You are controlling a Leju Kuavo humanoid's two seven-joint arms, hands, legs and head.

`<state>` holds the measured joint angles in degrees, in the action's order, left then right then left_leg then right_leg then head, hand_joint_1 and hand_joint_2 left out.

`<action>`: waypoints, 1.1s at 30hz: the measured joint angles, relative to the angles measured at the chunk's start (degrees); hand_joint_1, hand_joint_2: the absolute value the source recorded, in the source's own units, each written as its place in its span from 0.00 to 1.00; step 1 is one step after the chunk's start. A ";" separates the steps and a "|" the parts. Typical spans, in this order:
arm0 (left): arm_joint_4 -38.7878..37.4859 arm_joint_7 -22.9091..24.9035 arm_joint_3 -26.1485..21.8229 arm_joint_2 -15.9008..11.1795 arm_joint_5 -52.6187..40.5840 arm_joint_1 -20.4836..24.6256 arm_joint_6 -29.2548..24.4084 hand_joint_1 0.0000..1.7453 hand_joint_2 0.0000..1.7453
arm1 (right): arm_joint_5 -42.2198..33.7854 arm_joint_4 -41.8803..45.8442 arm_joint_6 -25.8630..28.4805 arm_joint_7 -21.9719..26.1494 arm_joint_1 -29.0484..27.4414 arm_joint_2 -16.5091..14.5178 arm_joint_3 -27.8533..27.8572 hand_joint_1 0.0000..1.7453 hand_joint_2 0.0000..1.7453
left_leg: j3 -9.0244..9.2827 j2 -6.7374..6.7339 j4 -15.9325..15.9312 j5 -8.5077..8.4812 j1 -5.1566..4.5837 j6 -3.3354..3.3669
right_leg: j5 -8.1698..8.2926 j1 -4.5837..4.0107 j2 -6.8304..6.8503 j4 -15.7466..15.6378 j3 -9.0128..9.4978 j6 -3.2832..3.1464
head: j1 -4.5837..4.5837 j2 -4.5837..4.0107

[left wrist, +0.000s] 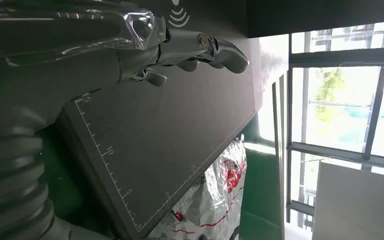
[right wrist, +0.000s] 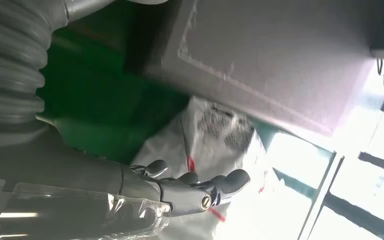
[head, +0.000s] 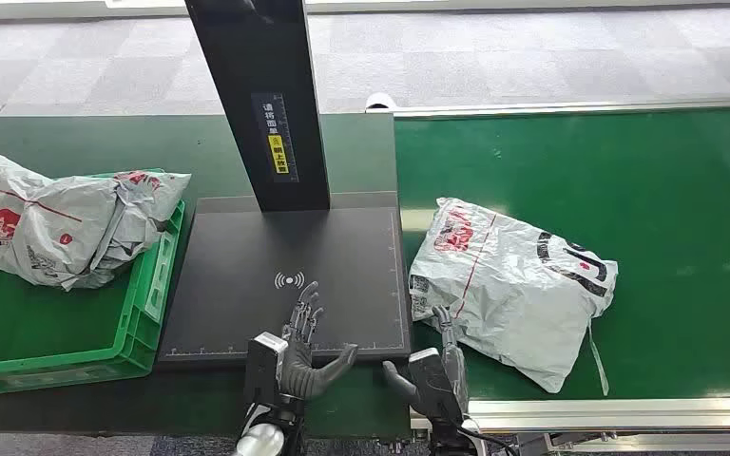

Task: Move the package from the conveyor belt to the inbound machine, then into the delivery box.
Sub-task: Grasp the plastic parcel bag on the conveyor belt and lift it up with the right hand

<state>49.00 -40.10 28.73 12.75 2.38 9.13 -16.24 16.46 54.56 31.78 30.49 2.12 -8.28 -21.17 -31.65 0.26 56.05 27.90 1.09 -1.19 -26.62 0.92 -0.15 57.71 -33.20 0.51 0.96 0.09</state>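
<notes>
Head view, looking down on a sorting station; a white plastic package (head: 509, 290) with red and black print lies crumpled at centre right of the frame, on the green conveyor belt (head: 665, 180), its left edge just beside the flat black inbound machine (head: 285, 275) that fills the centre; a dark post rises from the machine's far side toward the top of the frame; at the left edge a green delivery box (head: 143, 313) holds another white bag (head: 62, 228), piled against its far rim. At bottom centre the left hand (head: 302, 351) hovers over the machine's near edge, fingers spread and holding nothing; just right of it the right hand (head: 440, 366) reaches toward the package's near left corner, fingers extended and apart, also holding nothing; whether the fingertips touch the plastic cannot be told. The pickup looks not yet done; to do it well, the right hand should probably close on a bunched fold rather than the slick flat face, since the loose film may slip; then lift clear of the machine's raised edge before carrying it left.
</notes>
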 joint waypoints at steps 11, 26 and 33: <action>2.41 -0.03 -2.58 -0.49 -0.86 -1.65 0.67 0.00 1.00 | 5.44 18.84 -4.45 -0.59 -2.81 3.37 15.89 0.00 1.00 | 0.00 0.00 0.01 0.01 0.00 0.00 | 0.00 0.00 0.00 0.00 0.00 0.00 | -0.01 0.00; 3.15 -0.03 -3.85 -0.75 -1.88 -2.18 2.09 0.00 1.00 | 21.29 15.86 -11.47 -23.07 1.97 9.09 27.03 0.00 1.00 | 0.02 0.01 0.02 0.00 -0.07 0.02 | 0.02 0.07 0.00 0.00 0.05 0.03 | -0.01 0.00; 3.14 -0.03 -3.70 -1.26 -1.11 -2.34 2.62 0.00 1.00 | 23.57 -3.40 -15.90 -20.37 10.60 11.33 30.39 0.00 1.00 | 0.05 -0.05 0.01 -0.01 -0.02 0.02 | 0.03 0.02 -0.03 0.00 0.03 0.01 | -0.01 0.00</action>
<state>52.14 -40.13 25.03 11.50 1.27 6.80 -13.62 40.03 51.16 15.89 10.12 12.73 3.04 9.21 -31.60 0.21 56.06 27.90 1.07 -1.17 -26.59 0.94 -0.17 57.71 -33.17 0.52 0.96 0.09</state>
